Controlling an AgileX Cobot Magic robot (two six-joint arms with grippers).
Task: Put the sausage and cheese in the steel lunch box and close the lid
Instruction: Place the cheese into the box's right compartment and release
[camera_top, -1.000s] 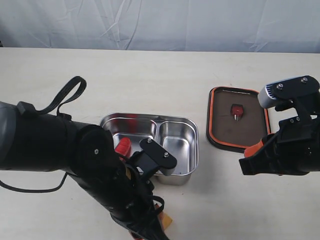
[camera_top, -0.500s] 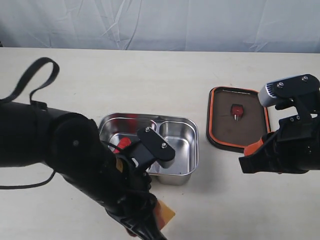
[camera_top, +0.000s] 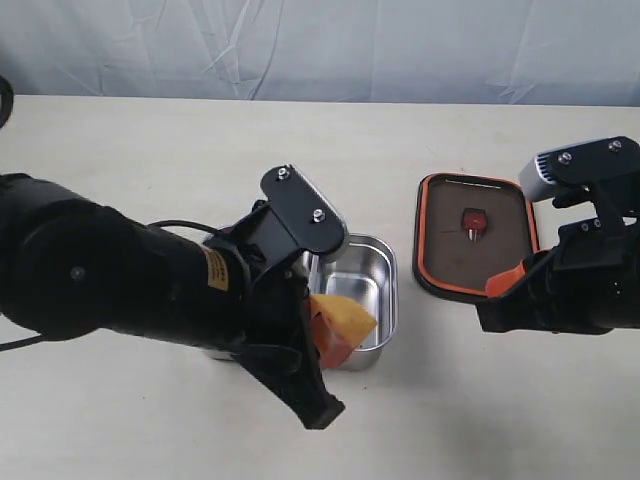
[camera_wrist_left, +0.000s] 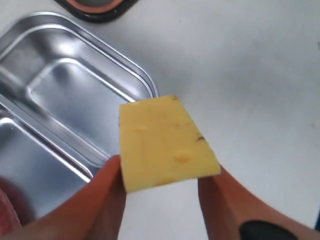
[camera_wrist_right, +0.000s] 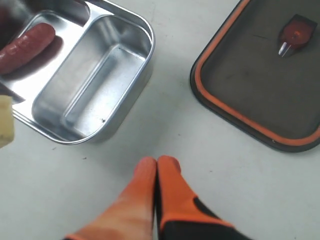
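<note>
My left gripper (camera_wrist_left: 161, 176) is shut on the yellow cheese (camera_wrist_left: 162, 145) wedge, pinched between its orange fingers (camera_wrist_left: 107, 197). In the exterior view the cheese (camera_top: 345, 322) hangs over the front edge of the steel lunch box (camera_top: 388, 290), by its right compartment. The sausage (camera_wrist_right: 27, 42) lies in the other compartment of the lunch box (camera_wrist_right: 145, 55); my left arm hides it in the exterior view. The dark lid (camera_top: 500, 250) lies upside down on the table to the right, orange seal up. My right gripper (camera_top: 505, 284) is shut and empty, just in front of the lid (camera_wrist_right: 240, 85).
The bulky black left arm (camera_top: 120, 280) covers the box's left half. A red valve (camera_top: 473, 220) sits in the lid's centre. A pale cloth backdrop hangs behind the beige table (camera_top: 300, 140).
My left arm has lifted the cheese from near the table's front edge and carried it up and back to the box's front rim. The right arm has barely moved.
</note>
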